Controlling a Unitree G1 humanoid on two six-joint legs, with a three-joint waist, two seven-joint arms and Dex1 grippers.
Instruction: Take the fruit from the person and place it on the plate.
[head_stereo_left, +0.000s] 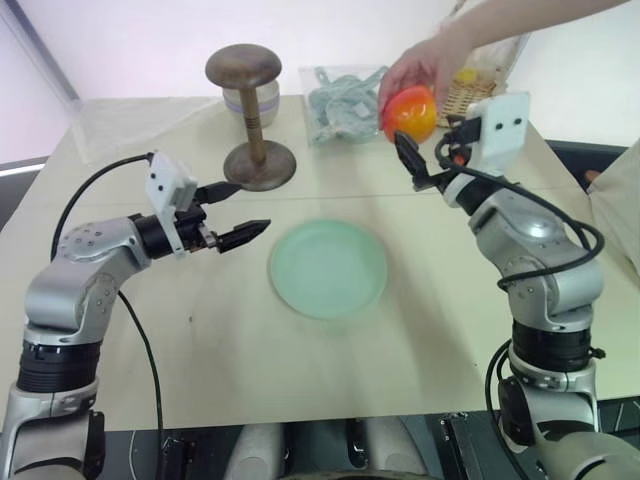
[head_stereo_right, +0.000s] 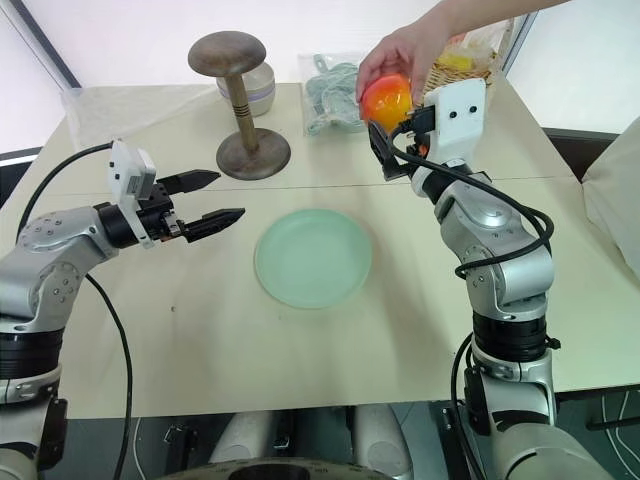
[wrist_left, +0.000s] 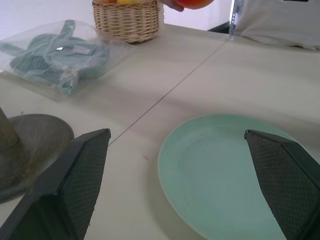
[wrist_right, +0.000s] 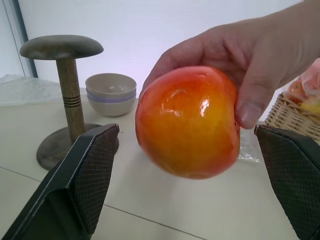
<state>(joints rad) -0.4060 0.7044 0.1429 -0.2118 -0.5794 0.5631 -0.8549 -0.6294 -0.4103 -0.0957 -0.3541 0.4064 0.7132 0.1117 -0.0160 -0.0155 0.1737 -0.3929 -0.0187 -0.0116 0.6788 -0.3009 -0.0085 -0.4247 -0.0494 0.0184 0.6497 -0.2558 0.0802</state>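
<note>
Fruit (wrist_right: 187, 122): held up in the person's hand (wrist_right: 250, 60), above the surface's far side, offered between the spread fingers of the right gripper (head_stereo_left: 415, 163); not yet grasped.
Plate (head_stereo_left: 328, 268): bare, mid-surface, ready to receive.
Left gripper (head_stereo_left: 232, 212): spread, empty, idle beside the plate.

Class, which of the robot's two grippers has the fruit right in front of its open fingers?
The right gripper: the fruit, in the person's hand, faces it. The left gripper faces the plate.

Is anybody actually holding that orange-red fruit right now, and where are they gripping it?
The person's hand holds the fruit from above and behind, thumb on its side. The right gripper has open jaws on either side of it, not touching.
</note>
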